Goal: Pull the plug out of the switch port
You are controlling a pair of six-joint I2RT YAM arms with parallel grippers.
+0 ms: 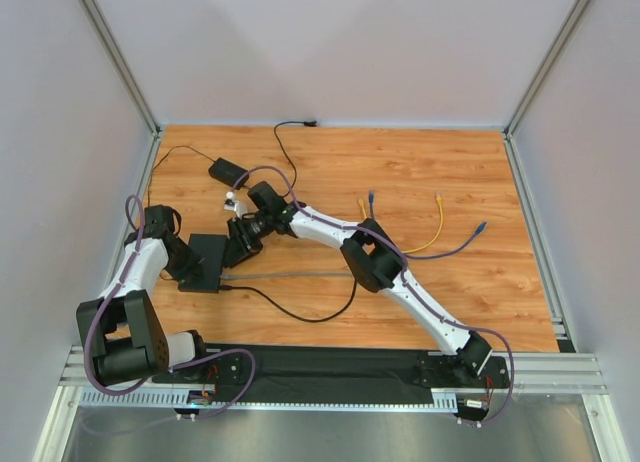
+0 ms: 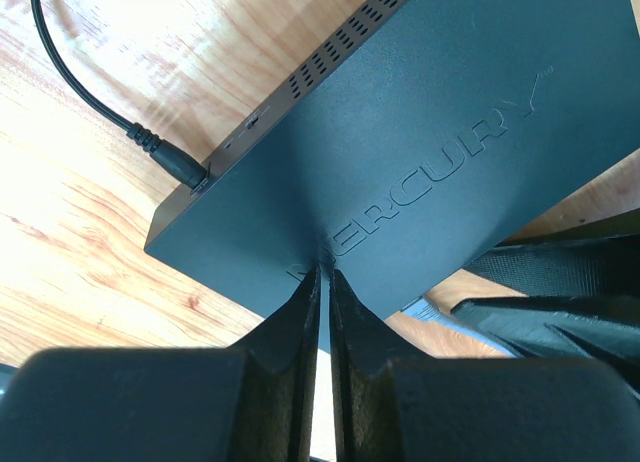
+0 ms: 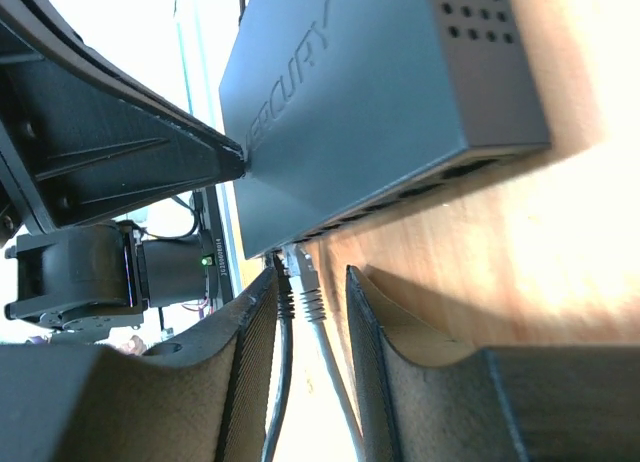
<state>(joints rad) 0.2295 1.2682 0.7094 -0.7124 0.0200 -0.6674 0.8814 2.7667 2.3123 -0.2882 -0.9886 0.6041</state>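
The flat black switch [image 1: 207, 260] lies at the left of the wooden table, with "MERCURY" embossed on its top [image 2: 430, 132]. My left gripper [image 2: 325, 274] is shut, its tips resting on the switch's top near one edge. In the right wrist view the switch [image 3: 340, 102] shows its socket row. A grey plug [image 3: 303, 272] and a black cable's plug [image 3: 284, 282] sit in sockets at one end. My right gripper [image 3: 312, 274] is open, its fingers on either side of both plugs without touching them. In the top view it [image 1: 238, 250] is at the switch's right edge.
A small black power brick [image 1: 228, 170] lies behind the switch, and its round power plug [image 2: 170, 160] enters the switch's side. A grey cable [image 1: 290, 274] and a black cable [image 1: 310, 317] run right from the switch. Loose yellow [image 1: 440, 222] and purple [image 1: 455, 250] cables lie at mid-right.
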